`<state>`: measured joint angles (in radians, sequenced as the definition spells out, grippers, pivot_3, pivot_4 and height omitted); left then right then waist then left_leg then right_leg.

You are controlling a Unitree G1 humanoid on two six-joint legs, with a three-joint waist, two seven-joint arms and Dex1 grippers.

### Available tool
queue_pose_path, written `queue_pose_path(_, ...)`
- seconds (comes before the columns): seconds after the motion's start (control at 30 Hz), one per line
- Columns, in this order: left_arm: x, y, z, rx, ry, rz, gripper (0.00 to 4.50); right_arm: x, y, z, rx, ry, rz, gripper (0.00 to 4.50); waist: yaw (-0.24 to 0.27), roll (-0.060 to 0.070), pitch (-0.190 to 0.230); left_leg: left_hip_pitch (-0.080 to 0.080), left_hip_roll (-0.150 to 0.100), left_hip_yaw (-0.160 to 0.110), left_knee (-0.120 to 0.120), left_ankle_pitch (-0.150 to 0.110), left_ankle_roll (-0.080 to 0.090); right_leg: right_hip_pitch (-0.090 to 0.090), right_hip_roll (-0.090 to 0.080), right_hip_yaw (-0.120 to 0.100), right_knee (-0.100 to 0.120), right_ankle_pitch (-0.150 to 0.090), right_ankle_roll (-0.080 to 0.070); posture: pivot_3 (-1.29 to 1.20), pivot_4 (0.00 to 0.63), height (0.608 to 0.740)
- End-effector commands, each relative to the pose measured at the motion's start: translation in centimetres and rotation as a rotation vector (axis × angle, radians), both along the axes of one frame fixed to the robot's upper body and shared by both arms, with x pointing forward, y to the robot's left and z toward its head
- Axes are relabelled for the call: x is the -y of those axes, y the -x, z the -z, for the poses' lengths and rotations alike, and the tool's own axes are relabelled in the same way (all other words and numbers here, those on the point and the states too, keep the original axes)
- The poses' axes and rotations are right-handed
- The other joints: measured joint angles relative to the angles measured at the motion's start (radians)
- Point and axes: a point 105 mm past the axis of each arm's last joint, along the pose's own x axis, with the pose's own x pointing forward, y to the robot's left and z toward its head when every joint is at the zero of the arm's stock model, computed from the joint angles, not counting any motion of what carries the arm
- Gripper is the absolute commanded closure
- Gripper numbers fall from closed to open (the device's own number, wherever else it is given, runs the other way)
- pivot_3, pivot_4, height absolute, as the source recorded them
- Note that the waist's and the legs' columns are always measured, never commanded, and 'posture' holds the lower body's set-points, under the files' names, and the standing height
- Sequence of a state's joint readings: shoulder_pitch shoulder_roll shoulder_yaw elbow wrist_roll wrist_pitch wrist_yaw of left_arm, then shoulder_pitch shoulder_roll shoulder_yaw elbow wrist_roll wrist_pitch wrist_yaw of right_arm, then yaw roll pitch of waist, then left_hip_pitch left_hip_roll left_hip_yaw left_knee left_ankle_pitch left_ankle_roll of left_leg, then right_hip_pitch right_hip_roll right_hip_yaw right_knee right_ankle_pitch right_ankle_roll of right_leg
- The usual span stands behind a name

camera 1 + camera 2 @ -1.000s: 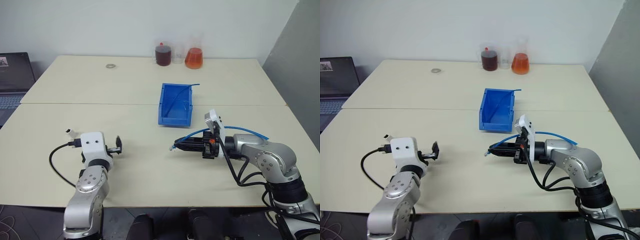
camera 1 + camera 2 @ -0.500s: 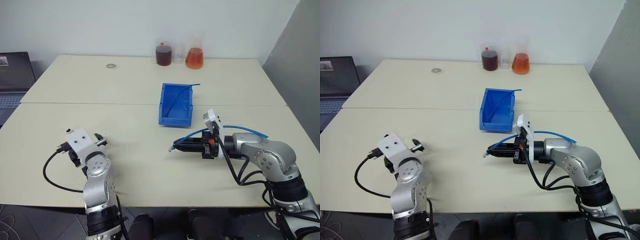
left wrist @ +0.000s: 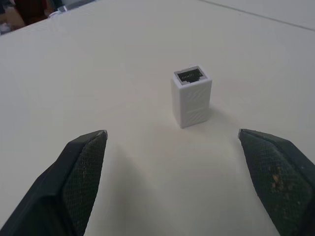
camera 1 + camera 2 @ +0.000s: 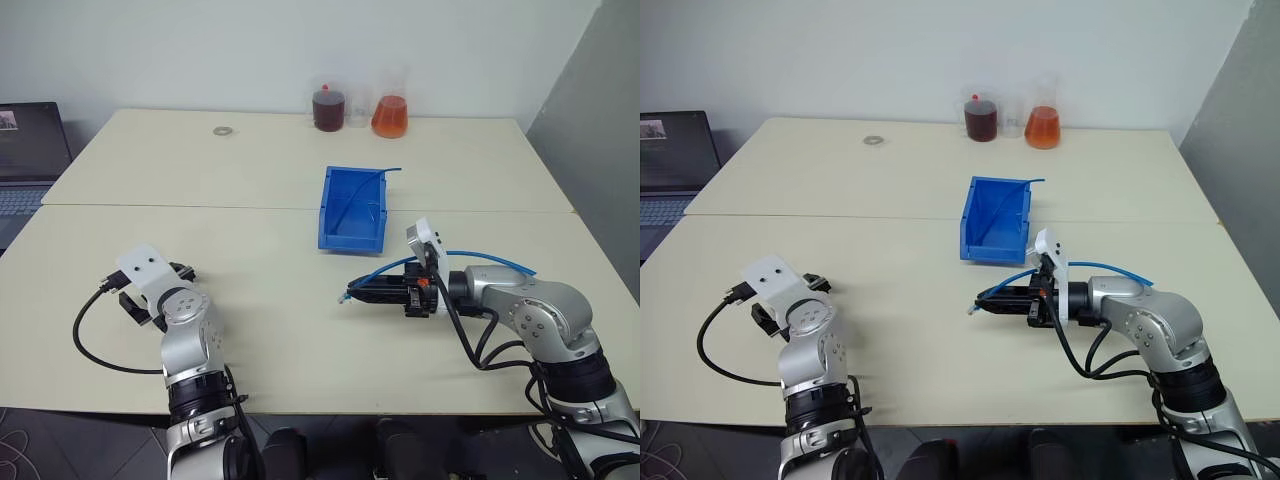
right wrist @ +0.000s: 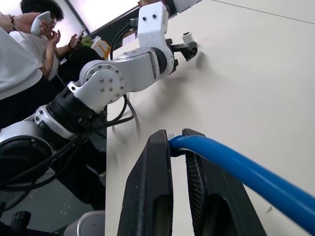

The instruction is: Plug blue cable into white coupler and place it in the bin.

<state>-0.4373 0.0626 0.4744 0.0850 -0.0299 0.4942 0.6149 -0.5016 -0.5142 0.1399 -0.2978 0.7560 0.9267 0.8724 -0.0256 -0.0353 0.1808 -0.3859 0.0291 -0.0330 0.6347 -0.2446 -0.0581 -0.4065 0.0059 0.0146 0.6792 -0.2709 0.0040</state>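
Standing upright on the worktop (image 4: pixel 280 180), socket opening upward, the white coupler (image 3: pixel 191 96) shows clearly in the left wrist view, centred between the two spread fingers (image 3: pixel 81 174) of the left gripper (image 3: pixel 182 182) and apart from both. In the head views that gripper (image 4: pixel 175 272) sits at the near left of the worktop, largely hidden behind its own white wrist housing, and the coupler cannot be made out there. The right wrist view catches the same spot from across the worktop: the left arm reaching out low, with the coupler (image 5: pixel 187 38) a small white block just at its fingertips, and people in the background beyond the worktop edge.

The right gripper (image 4: pixel 352 294) lies low over the near right part of the worktop, pointing toward the robot's left, its fingers (image 5: pixel 152 196) closed on the blue cable (image 4: pixel 480 259). The right wrist view shows the cable end pinched between the two black fingers; the head views show the rest arching back over the right forearm.

The bin (image 4: pixel 352 208) stands in the middle of the worktop, beyond the right gripper, with a thin blue strand showing inside it. At the far edge stand a dark red flask (image 4: pixel 327 108) and an orange flask (image 4: pixel 389 116); a small grey ring (image 4: pixel 221 131) lies far left, and a laptop (image 4: pixel 30 150) is off the left side.
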Motion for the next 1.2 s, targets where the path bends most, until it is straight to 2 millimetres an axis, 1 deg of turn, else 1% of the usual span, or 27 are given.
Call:
queue_pose_path(0.03, -1.2, -0.5, -1.7, 0.054, -0.012, -0.056, 0.00, -0.1, 0.1, -1.2, 0.047, -0.018, -0.011, 4.39, 0.000, 0.000, 0.000, 0.000, 0.000, 0.000, 0.000, 0.000, 0.000, 0.000, 0.000, 0.000, 0.000, 0.000, 0.000, 0.00, 0.150, 0.740)
queue_pose_path(0.27, -1.9, -2.0, -2.4, 0.055, -0.007, -0.077, 0.00, -0.1, 0.0, -1.2, 0.048, -0.018, -0.008, 4.39, 0.000, -0.001, 0.000, 0.000, 0.000, 0.000, 0.000, 0.000, 0.000, 0.000, 0.000, 0.000, 0.000, 0.000, 0.000, 0.00, 0.150, 0.740)
queue_pose_path(0.43, -2.3, -2.5, -2.4, 0.050, 0.013, -0.082, 0.00, -0.1, 0.0, -1.2, 0.049, -0.018, -0.006, 4.39, 0.000, -0.001, 0.000, 0.000, 0.000, 0.000, 0.000, 0.000, 0.000, 0.000, 0.000, 0.000, 0.000, 0.000, 0.000, 0.00, 0.150, 0.740)
queue_pose_path(0.57, -2.2, -2.9, -2.1, 0.037, 0.030, -0.072, 0.00, -0.1, 0.0, -1.2, 0.048, -0.018, -0.005, 4.39, 0.000, -0.001, 0.000, 0.000, 0.000, 0.000, 0.000, 0.000, 0.000, 0.000, -0.001, -0.001, 0.000, 0.000, 0.000, 0.00, 0.150, 0.740)
queue_pose_path(0.87, -2.2, -2.9, -1.9, 0.036, 0.036, -0.077, 0.00, 0.0, 0.1, -1.1, 0.047, -0.016, 0.000, 4.39, 0.000, -0.001, 0.000, 0.000, 0.000, 0.000, 0.000, 0.000, 0.000, 0.000, -0.001, -0.001, 0.000, 0.000, 0.000, 0.00, 0.150, 0.740)
queue_pose_path(0.9, -2.3, -3.0, -1.9, 0.036, 0.036, -0.077, 0.36, 0.0, 0.1, -1.1, 0.047, -0.016, 0.000, 4.39, 0.000, -0.001, 0.000, 0.000, 0.000, 0.000, 0.000, 0.000, 0.000, 0.000, -0.001, -0.001, 0.000, 0.000, 0.000, 0.00, 0.150, 0.740)
queue_pose_path(0.93, -2.4, -3.0, -2.0, 0.032, 0.025, -0.078, 0.47, 0.0, 0.1, -1.1, 0.047, -0.017, 0.001, 4.39, 0.000, -0.001, 0.000, 0.000, 0.000, 0.000, 0.000, 0.000, 0.000, 0.000, -0.001, -0.001, 0.000, 0.000, 0.000, 0.00, 0.150, 0.740)
queue_pose_path(1.03, -2.7, -3.0, -2.1, 0.032, 0.019, -0.082, 1.11, 0.0, 0.1, -1.1, 0.047, -0.018, 0.001, 4.39, -0.001, -0.001, 0.000, 0.000, 0.000, 0.000, 0.000, 0.000, 0.000, 0.000, -0.001, -0.001, 0.000, 0.000, 0.000, 0.00, 0.150, 0.740)
queue_pose_path(1.07, -2.7, -3.0, -2.2, 0.033, 0.020, -0.084, 1.23, 0.0, 0.1, -1.1, 0.047, -0.018, 0.001, 4.39, -0.001, -0.001, 0.000, 0.000, 0.000, 0.000, 0.000, 0.000, 0.000, 0.000, -0.001, -0.001, 0.000, 0.000, 0.000, 0.00, 0.150, 0.740)
queue_pose_path(1.1, -2.7, -3.0, -2.2, 0.033, 0.022, -0.085, 1.55, 0.0, 0.1, -1.1, 0.047, -0.019, 0.001, 4.39, 0.000, -0.001, 0.000, 0.000, 0.000, 0.000, 0.000, 0.000, 0.000, 0.000, -0.001, -0.001, 0.000, 0.000, 0.000, 0.00, 0.150, 0.740)
queue_pose_path(1.17, -2.8, -3.1, -2.2, 0.035, 0.024, -0.086, 1.85, 0.0, 0.2, -1.1, 0.046, -0.019, 0.001, 4.39, 0.000, -0.001, 0.000, 0.000, 0.000, 0.000, 0.000, 0.000, 0.000, 0.000, -0.001, -0.001, 0.000, 0.000, 0.000, 0.00, 0.150, 0.740)
queue_pose_path(1.2, -2.8, -3.1, -2.2, 0.036, 0.024, -0.087, 2.10, 0.0, 0.2, -1.1, 0.046, -0.019, 0.001, 4.39, 0.000, -0.001, 0.000, 0.000, 0.000, 0.000, 0.000, 0.000, 0.000, 0.000, -0.001, -0.001, 0.000, 0.000, 0.000, 0.00, 0.150, 0.740)
